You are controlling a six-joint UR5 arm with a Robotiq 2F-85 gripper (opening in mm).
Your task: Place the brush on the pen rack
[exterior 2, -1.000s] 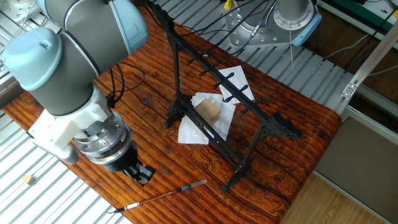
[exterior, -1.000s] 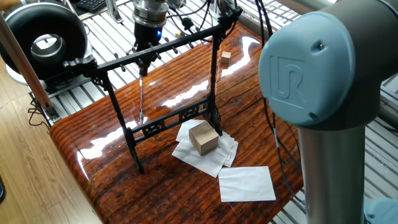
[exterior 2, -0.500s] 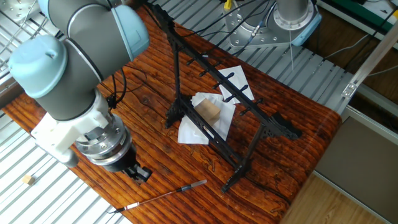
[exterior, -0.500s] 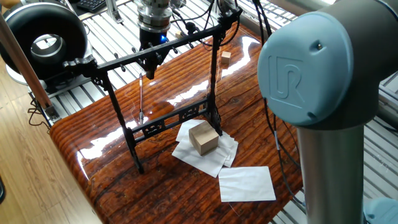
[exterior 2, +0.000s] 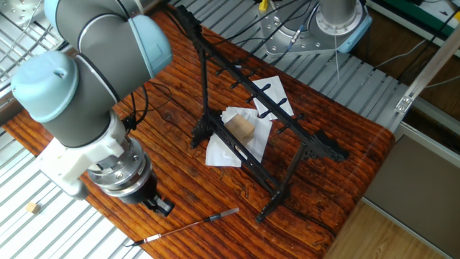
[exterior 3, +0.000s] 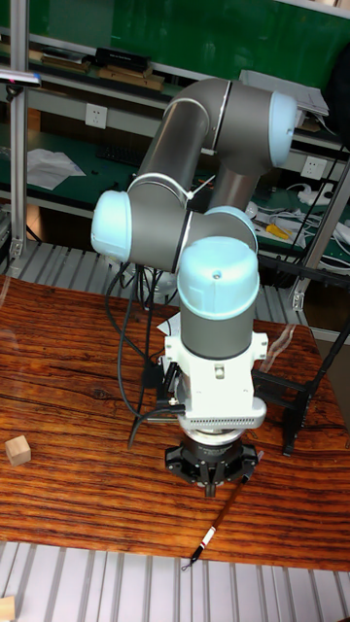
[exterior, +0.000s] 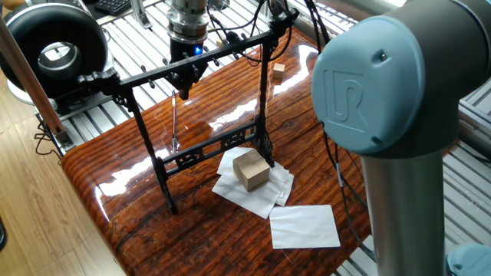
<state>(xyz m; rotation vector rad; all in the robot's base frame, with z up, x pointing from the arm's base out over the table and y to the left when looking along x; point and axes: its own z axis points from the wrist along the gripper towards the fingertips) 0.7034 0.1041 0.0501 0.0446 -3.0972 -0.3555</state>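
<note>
While the thin, straight, dark reddish-brown rod-like brush (exterior 2: 190, 226) lies flat on the glossy reddish-brown wooden worktop (exterior: 192, 230), the arm's black two-finger gripper (exterior 2: 159, 206) hangs low and points straight down, just at 11 o'clock from the brush's middle in the other fixed view. The brush runs inward from the worktop's edge next to the ribbed metal base, one end toward 2 o'clock and the other toward 8 o'clock in that view. In the tall fixed view its upper end reaches under the gripper (exterior 3: 209, 478), so contact cannot be judged. The fingers (exterior 2: 165, 208) show only as a dark block, and they are together.

The tall black metal pen rack (exterior: 146, 77) stands upright on its two legs near the middle of the worktop, with one foot close to the brush's tip, and nothing hangs from its pegs. In one fixed view the brush (exterior: 174, 123) appears through the frame, at 6 o'clock below the gripper (exterior: 184, 77). On the far side of the rack from the gripper, a pale brown wooden block (exterior: 250, 169) sits on crumpled white paper sheets (exterior: 261, 195) by the ornamental lower crossbar. A flat white paper sheet (exterior: 304, 226) lies at 5 o'clock from it.
</note>
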